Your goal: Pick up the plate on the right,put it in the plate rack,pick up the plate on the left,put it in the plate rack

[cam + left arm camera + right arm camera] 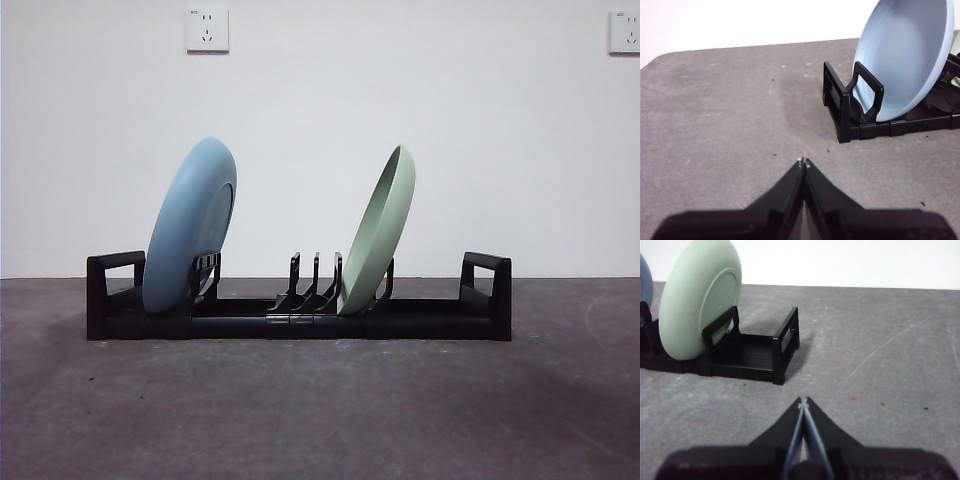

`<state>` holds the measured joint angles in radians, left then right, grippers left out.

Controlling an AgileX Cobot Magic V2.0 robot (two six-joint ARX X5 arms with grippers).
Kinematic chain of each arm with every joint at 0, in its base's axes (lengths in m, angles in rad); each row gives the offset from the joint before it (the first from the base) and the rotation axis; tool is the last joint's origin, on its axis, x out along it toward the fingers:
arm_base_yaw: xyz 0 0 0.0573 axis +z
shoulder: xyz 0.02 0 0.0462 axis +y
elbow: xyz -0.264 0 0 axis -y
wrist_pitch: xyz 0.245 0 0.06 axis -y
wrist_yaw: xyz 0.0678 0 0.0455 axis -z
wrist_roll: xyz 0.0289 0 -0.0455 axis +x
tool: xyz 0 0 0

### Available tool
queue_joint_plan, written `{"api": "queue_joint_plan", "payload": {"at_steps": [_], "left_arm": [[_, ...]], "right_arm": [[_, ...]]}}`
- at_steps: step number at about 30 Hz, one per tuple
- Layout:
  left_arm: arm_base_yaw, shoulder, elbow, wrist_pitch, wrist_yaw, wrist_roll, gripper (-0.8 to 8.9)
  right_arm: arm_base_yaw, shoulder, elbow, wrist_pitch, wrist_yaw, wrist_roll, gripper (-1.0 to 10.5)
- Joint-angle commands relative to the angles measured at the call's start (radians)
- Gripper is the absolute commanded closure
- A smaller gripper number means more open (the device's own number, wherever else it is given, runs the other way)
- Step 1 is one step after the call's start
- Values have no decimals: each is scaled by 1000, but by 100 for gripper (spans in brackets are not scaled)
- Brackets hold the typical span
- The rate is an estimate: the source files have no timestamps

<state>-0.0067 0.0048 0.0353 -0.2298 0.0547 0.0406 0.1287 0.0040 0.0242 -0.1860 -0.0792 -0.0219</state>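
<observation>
Nearest, centre frame, the long black plastic plate rack [300, 318] carries both dishes: round pale-blue plate [190, 225] left, round pale-green plate [378, 232] right, each leaning against prongs for support. Left gripper [803, 161] and right gripper [803, 401] wait clear above the grey counter [320, 410], fingers together, holding nothing.

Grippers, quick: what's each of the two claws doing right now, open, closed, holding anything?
Left gripper: closed, holding nothing, off to the side of the plate rack.
Right gripper: closed, holding nothing.

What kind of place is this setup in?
Probably a bare indoor test bench: a plain white wall with power sockets, a dark grey matte tabletop, and only a black plastic plate rack holding two plates.
</observation>
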Motion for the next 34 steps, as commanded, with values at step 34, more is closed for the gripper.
{"api": "queue_joint_plan", "payload": {"at_steps": [34], "left_arm": [[2, -3, -16, 8, -2, -4, 816]], "right_arm": [[-2, 3, -16, 2, 29, 32, 946]]}}
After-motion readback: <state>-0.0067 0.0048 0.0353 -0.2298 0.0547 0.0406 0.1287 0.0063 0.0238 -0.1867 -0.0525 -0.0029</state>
